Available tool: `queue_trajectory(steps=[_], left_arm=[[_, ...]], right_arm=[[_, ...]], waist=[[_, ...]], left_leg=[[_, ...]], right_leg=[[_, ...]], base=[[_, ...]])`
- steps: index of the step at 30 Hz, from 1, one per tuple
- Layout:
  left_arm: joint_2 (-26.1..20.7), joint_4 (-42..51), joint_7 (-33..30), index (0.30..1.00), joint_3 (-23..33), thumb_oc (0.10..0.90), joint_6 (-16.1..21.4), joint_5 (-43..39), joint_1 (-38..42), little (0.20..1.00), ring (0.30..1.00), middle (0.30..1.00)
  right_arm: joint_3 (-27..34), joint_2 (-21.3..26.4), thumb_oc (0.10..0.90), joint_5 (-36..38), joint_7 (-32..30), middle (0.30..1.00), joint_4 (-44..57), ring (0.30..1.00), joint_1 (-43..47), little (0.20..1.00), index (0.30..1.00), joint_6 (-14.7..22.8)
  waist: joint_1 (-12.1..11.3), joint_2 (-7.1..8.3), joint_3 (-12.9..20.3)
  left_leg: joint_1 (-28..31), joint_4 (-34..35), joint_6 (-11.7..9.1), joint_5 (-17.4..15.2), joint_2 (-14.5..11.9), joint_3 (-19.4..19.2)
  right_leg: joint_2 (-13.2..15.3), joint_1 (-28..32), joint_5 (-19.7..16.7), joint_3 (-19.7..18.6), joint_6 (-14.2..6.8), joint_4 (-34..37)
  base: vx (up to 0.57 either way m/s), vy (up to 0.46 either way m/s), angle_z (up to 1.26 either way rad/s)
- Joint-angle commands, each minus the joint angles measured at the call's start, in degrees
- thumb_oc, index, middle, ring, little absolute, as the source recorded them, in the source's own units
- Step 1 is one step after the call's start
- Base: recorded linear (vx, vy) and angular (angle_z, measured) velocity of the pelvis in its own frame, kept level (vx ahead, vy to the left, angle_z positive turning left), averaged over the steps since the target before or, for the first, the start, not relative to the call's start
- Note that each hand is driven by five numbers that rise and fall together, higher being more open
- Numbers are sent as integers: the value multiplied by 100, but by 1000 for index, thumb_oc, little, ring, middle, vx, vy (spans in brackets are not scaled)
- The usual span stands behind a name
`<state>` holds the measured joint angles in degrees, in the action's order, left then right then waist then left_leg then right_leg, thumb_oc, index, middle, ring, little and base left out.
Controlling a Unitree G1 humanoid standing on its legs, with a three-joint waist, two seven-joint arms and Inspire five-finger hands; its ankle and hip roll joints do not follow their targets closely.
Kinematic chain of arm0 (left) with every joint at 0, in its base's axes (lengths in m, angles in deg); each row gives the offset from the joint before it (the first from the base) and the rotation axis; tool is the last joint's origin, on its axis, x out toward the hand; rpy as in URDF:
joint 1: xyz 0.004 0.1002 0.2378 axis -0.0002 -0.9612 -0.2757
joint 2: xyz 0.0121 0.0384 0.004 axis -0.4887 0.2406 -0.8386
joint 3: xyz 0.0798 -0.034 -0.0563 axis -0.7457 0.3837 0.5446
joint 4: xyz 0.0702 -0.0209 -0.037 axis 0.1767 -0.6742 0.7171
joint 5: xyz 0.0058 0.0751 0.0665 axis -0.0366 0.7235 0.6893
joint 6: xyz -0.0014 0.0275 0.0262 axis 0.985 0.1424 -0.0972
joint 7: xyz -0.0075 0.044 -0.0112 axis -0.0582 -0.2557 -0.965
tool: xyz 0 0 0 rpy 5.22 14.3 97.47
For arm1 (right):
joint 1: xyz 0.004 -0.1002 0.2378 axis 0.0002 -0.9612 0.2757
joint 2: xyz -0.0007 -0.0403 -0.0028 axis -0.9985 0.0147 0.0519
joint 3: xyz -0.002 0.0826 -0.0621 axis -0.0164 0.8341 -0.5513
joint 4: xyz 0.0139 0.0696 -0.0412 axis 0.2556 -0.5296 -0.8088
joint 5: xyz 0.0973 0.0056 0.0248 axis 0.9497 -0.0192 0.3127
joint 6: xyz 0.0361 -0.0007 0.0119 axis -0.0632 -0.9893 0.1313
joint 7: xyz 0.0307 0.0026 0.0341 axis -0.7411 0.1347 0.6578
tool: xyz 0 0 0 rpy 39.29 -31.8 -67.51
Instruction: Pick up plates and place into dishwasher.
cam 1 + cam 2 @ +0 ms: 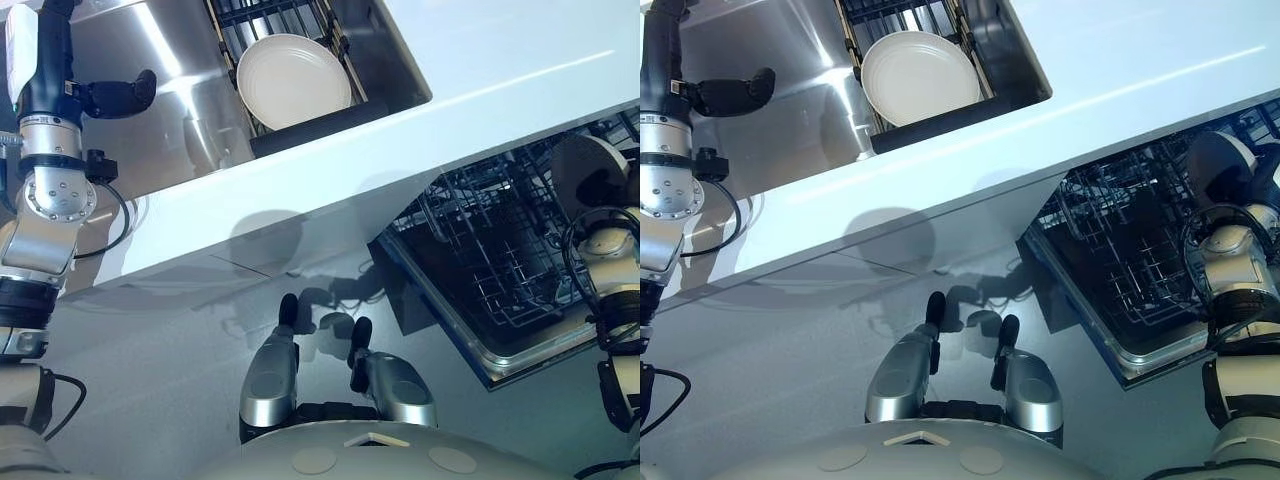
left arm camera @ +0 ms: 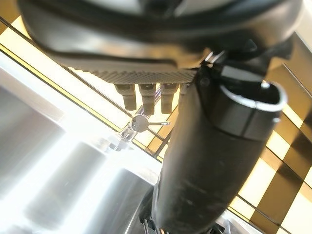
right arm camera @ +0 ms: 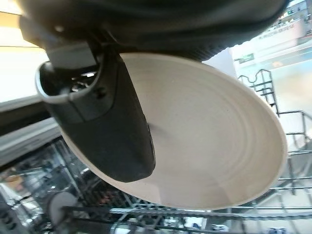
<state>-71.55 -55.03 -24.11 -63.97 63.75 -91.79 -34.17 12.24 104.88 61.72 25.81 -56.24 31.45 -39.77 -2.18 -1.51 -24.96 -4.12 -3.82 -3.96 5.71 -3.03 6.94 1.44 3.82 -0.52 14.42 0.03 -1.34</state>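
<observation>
Plate (image 3: 209, 146): white, being pinched by right hand (image 3: 107, 122), thumb across its face; hanging at frame right, just above dishwasher rack (image 1: 480, 260), nearer this arm. Left hand (image 1: 120, 97): relaxed, empty, hovering over sink (image 1: 190, 60) upper left, beside second plate (image 1: 293, 80).

You've got two plates, first plate (image 1: 293, 80) and second plate (image 3: 209, 136); one sink (image 1: 160, 60); one dishwasher (image 1: 480, 255); one sink rack (image 1: 310, 128).
</observation>
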Motion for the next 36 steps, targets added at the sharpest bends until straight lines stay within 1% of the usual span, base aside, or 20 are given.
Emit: queue_trajectory(steps=[1, 2, 6, 8, 10, 13, 16, 17, 20, 21, 26, 27, 28, 29, 30, 31, 32, 34, 36], left_arm=[[-1, 471, -136, 900, 640, 800, 516, 103, 148, 900, 900, 900], [8, 450, -99, 900, 660, 800, 535, 112, 125, 900, 900, 900], [14, 494, -2, 900, 703, 800, 513, 111, 70, 900, 900, 900], [18, 503, 14, 900, 698, 800, 507, 108, 69, 900, 900, 900], [8, 514, 113, 900, 660, 800, 510, 101, 100, 900, 900, 900], [-35, 569, 170, 900, 642, 800, 504, 37, 117, 900, 900, 900], [-89, 555, 226, 900, 614, 800, 525, -39, 183, 900, 900, 900], [-102, 567, 246, 900, 610, 800, 518, -46, 196, 900, 900, 900], [-141, 581, 281, 900, 597, 800, 517, -68, 236, 900, 900, 900], [-146, 614, 301, 900, 578, 800, 506, -78, 261, 900, 900, 900], [-189, 638, 330, 900, 507, 800, 528, -155, 352, 900, 900, 900], [-195, 664, 333, 900, 491, 800, 518, -170, 356, 900, 900, 900], [-195, 669, 327, 900, 486, 800, 516, -173, 355, 900, 900, 900], [-187, 681, 319, 900, 488, 800, 528, -189, 329, 900, 900, 900], [-179, 675, 324, 900, 498, 800, 545, -185, 312, 900, 900, 900], [-170, 674, 310, 900, 496, 800, 557, -186, 296, 900, 900, 900], [-163, 681, 307, 900, 508, 800, 561, -185, 273, 900, 900, 900], [-125, 715, 285, 900, 562, 800, 570, -152, 159, 900, 900, 900], [-83, 721, 262, 900, 629, 800, 583, -133, 48, 900, 900, 900]], right_arm=[[-86, 425, 100, -133, -252, 300, 337, 300, 62, 200, 300, 103], [-93, 403, 100, -128, -112, 300, 283, 300, 34, 200, 300, -26], [-156, 322, 100, -97, 150, 300, 76, 300, -37, 200, 300, -275], [-173, 312, 100, -103, 209, 300, 12, 300, -33, 200, 300, -304], [-236, 258, 100, -137, 457, 300, -325, 300, 32, 200, 300, -343], [-352, 188, 100, -268, 657, 300, -450, 300, 66, 200, 300, -459], [-514, 157, 100, -491, 892, 300, -676, 300, 145, 200, 300, -422], [-565, 150, 100, -559, 1000, 300, -719, 300, 146, 200, 300, -487], [-642, 172, 100, -490, 1125, 300, -819, 300, 154, 200, 300, -484], [-675, 156, 800, -454, 1118, 900, -878, 900, 188, 900, 900, -463], [-738, 116, 800, -407, 888, 900, -959, 900, 327, 900, 900, -344], [-736, 121, 800, -320, 725, 900, -968, 900, 361, 900, 900, -215], [-734, 120, 800, -302, 686, 900, -961, 900, 362, 900, 900, -185], [-690, 138, 800, -262, 537, 900, -911, 900, 357, 900, 900, -13], [-667, 141, 800, -212, 442, 900, -868, 900, 346, 900, 900, 77], [-645, 146, 800, -128, 339, 900, -800, 900, 324, 900, 900, 170], [-622, 149, 800, -94, 307, 900, -727, 900, 309, 900, 900, 180], [-498, 164, 800, 171, 24, 900, -368, 900, 214, 900, 900, 315], [-319, 181, 800, 378, -192, 900, 62, 900, 110, 900, 900, 345]], waist=[[60, -117, 842], [51, -108, 861], [17, -88, 883], [7, -85, 883], [-51, -86, 889], [-101, -81, 876], [-151, -79, 872], [-159, -75, 866], [-179, -70, 833], [-198, -68, 809], [-233, -65, 757], [-240, -60, 758], [-239, -58, 760], [-235, -44, 777], [-229, -37, 788], [-219, -30, 801], [-212, -25, 812], [-167, -7, 863], [-111, 6, 927]], left_leg=[[141, 195, -67, -296, 38, -547], [147, 190, -66, -300, 44, -555], [175, 172, -69, -299, 34, -584], [169, 155, -71, -299, 35, -585], [155, 117, -70, -300, 47, -567], [139, 101, -64, -294, 68, -536], [107, 84, -66, -278, 80, -513], [96, 77, -68, -275, 84, -510], [67, 56, -68, -264, 93, -492], [64, 55, -68, -258, 97, -470], [50, 76, -46, -244, 119, -446], [71, 102, -33, -246, 129, -444], [74, 106, -31, -247, 131, -445], [100, 117, -17, -260, 139, -451], [114, 122, -12, -267, 145, -456], [127, 126, -8, -272, 147, -467], [140, 131, -7, -278, 148, -472], [191, 150, 4, -300, 157, -503], [242, 162, 17, -328, 167, -543]], right_leg=[[-290, -282, 1098, -170, 64, -1270], [-288, -268, 1097, -166, 62, -1261], [-298, -207, 1090, -156, 67, -1236], [-299, -197, 1088, -154, 69, -1236], [-307, -163, 1085, -142, 77, -1230], [-308, -146, 1075, -122, 77, -1219], [-312, -133, 1059, -113, 79, -1195], [-315, -131, 1057, -110, 80, -1194], [-325, -134, 1052, -113, 82, -1198], [-330, -137, 1050, -115, 84, -1206], [-336, -158, 1028, -122, 84, -1200], [-336, -166, 1016, -120, 76, -1189], [-336, -166, 1014, -120, 75, -1185], [-328, -167, 1002, -119, 64, -1174], [-324, -167, 993, -121, 58, -1166], [-319, -163, 982, -123, 49, -1154], [-319, -162, 977, -128, 45, -1146], [-317, -147, 952, -158, 27, -1110], [-317, -126, 937, -195, 12, -1080]], base=[[53, 12, -2], [52, 8, -3], [50, -7, -2], [36, -18, -5], [51, -34, -3], [29, -27, 6], [21, -19, 8], [24, -19, 10], [19, -13, 8], [21, -12, 6], [-7, 3, 6], [-13, 10, 12], [-12, 20, 15], [-3, 24, 11], [2, 34, 11], [7, 28, 9], [10, 36, 8], [18, 54, 2], [29, 74, -3]])
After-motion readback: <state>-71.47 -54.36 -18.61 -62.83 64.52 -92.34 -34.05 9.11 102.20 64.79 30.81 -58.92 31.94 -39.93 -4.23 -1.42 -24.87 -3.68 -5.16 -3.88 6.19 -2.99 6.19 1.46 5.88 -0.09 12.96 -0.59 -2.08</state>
